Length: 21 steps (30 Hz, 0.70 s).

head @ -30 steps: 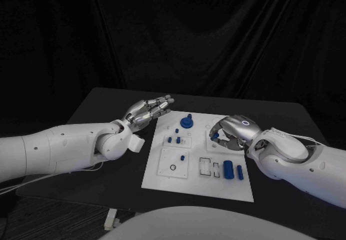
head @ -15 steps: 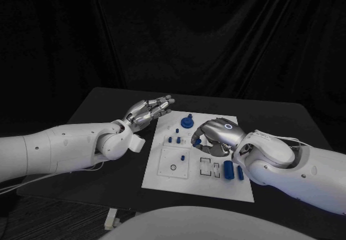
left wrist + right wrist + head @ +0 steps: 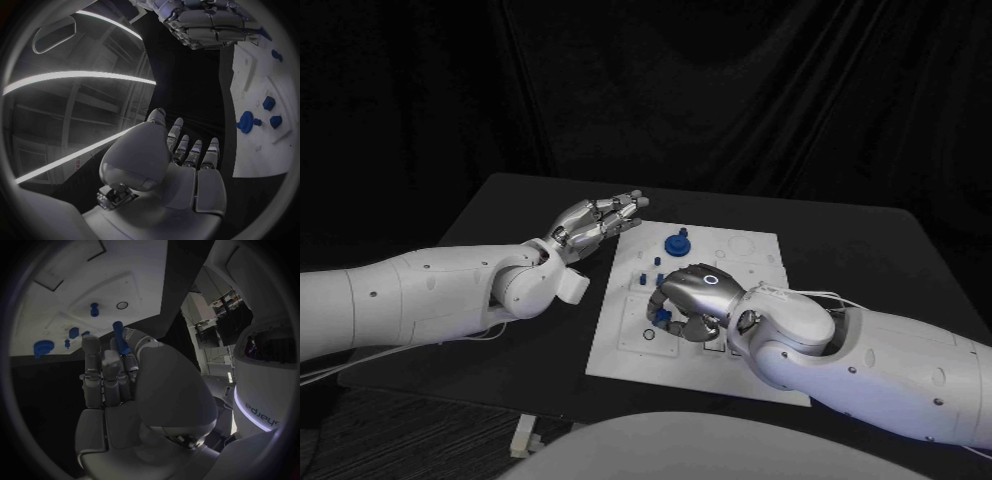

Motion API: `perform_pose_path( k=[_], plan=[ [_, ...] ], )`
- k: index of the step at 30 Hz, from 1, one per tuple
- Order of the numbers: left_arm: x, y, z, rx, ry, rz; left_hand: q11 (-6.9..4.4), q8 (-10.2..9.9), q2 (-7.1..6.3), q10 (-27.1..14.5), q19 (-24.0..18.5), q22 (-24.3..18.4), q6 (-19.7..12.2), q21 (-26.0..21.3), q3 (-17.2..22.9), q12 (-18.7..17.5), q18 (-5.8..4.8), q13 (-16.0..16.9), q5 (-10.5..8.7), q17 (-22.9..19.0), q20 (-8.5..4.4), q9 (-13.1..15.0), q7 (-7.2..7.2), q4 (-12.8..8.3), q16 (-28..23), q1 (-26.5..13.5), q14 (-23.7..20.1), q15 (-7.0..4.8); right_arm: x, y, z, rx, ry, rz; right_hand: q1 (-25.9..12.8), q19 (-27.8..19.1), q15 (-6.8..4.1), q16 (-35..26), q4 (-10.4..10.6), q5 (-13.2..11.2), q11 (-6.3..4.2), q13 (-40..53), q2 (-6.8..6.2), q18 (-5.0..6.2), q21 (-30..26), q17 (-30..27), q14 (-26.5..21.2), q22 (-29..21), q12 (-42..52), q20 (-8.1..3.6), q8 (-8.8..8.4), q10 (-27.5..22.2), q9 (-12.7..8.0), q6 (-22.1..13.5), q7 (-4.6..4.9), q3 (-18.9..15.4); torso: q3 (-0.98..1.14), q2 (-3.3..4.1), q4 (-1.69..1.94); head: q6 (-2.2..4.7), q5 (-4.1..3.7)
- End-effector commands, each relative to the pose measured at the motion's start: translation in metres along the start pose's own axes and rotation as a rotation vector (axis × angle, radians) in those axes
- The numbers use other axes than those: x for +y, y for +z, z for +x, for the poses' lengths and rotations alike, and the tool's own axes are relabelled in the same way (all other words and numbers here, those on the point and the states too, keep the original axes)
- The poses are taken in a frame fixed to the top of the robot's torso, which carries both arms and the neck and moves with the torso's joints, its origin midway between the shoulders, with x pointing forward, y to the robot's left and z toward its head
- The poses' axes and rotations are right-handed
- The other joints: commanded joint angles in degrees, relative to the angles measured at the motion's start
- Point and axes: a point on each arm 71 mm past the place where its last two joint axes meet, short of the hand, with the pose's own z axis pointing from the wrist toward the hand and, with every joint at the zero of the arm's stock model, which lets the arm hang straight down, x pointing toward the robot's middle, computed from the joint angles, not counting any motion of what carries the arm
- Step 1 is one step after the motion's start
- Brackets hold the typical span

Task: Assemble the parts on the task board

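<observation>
Now the right hand (image 3: pixel 700 300) pinches a blue peg (image 3: pixel 120 338) between its fingertips, over the middle of the white board (image 3: pixel 747 245). Left hand (image 3: pixel 596 222) hangs empty, fingers apart, just off the board's far left corner.

Task board (image 3: pixel 750 245) at table (image 3: pixel 488 215) centre. Left hand (image 3: pixel 596 222) at board's 10 o'clock; right hand (image 3: pixel 692 298) over board centre, pinching a peg (image 3: pixel 120 338).

One word can be read. It is "sharpa", in dark letters on the curved white shell (image 3: pixel 265 390) of the robot arm, and it looks upside down in the right wrist view. No other words, numbers or signs can be read.
</observation>
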Motion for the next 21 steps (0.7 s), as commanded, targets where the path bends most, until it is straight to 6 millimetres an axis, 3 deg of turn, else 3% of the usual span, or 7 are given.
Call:
perform_pose_path(
  k=[1,21],
  plan=[
    [-0.001,-0.001,0.000,-0.003,-0.006,0.018,0.37,0.17,-0.04,0.13,0.09,-0.05,0.19,0.26,0.29,0.29,-0.43,0.09,0.38,0.03,0.00,0.08,-0.04,-0.14,0.07,0.66,0.01,0.29,0.001,0.003,0.008,0.057,-0.028,0.003,0.61,-0.42,-0.36,-0.28,-0.29,0.30,-2.35,1.33,0.17,-0.07,0.12,-0.14,-0.09,3.55,0.52,0.06,-0.41,2.90,0.03,-0.38,0.20,0.11,0.01,-0.02,0.10,-0.01,0.29],
    [0.001,-0.002,0.001,0.001,-0.011,0.011,0.42,0.22,-0.01,0.13,0.13,0.10,0.34,0.28,0.31,0.35,-0.48,0.10,0.41,0.04,-0.01,0.09,0.00,-0.12,0.13,0.72,0.00,0.22,-0.001,0.015,0.028,0.119,-0.027,0.024,0.14,-1.02,-0.22,-0.74,-0.45,0.06,-2.20,1.45,0.06,0.02,-0.52,-0.70,-0.44,3.33,0.39,0.14,-0.90,2.67,-0.05,-0.85,0.35,0.13,0.00,-0.03,-0.02,-0.01,0.73]
  ],
)
